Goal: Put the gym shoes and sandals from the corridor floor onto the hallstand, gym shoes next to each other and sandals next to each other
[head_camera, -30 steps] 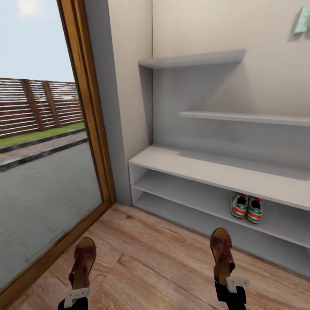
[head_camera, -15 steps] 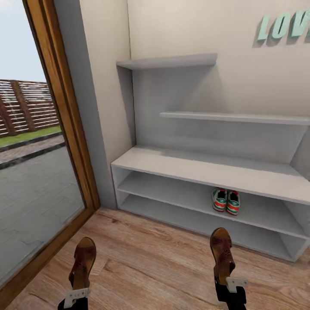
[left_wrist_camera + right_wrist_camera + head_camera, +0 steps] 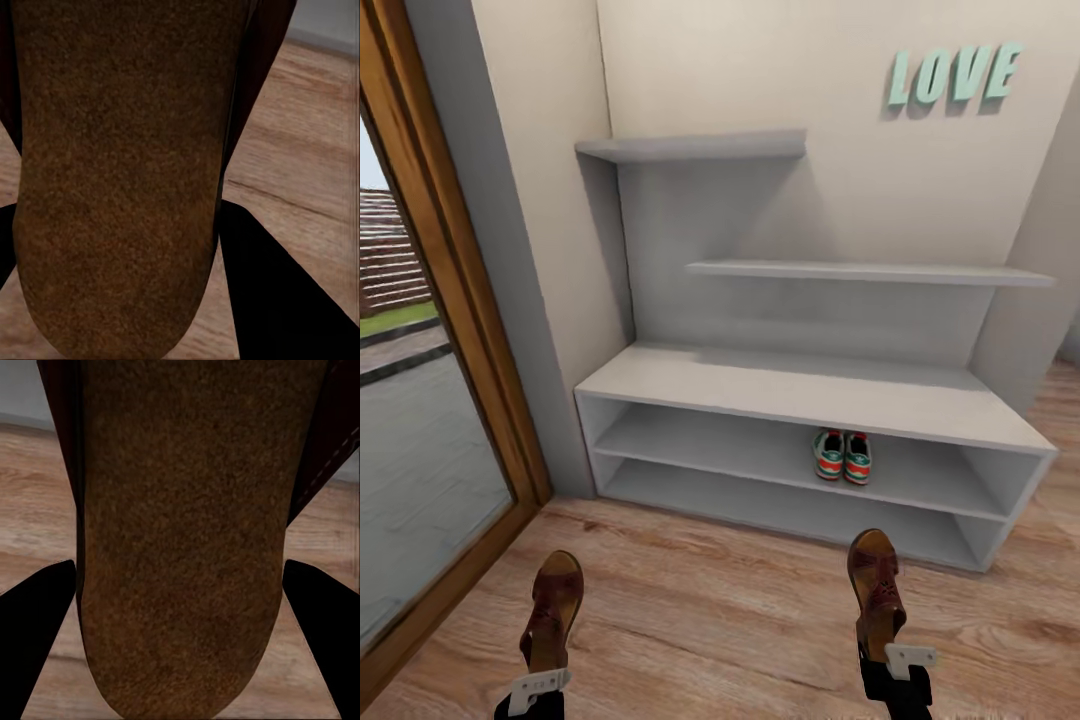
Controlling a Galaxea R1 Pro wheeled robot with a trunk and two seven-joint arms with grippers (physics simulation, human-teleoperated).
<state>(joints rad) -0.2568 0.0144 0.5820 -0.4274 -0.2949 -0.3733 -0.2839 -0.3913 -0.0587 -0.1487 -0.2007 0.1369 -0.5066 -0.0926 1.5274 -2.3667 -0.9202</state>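
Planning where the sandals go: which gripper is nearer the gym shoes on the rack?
Right. The right gripper, holding a sandal, sits almost straight in front of the gym shoes; the left gripper is far off to their left.

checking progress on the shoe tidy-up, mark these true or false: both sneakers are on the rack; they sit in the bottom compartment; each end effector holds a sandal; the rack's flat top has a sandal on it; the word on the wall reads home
1. Both sneakers are on the rack: true.
2. They sit in the bottom compartment: false, they stand side by side in the upper of the two.
3. Each end effector holds a sandal: true, the left end effector grips one sandal, the right end effector the other sandal.
4. The flat top has a sandal on it: false, it is bare.
5. The wall word reads home: false, it reads LOVE.
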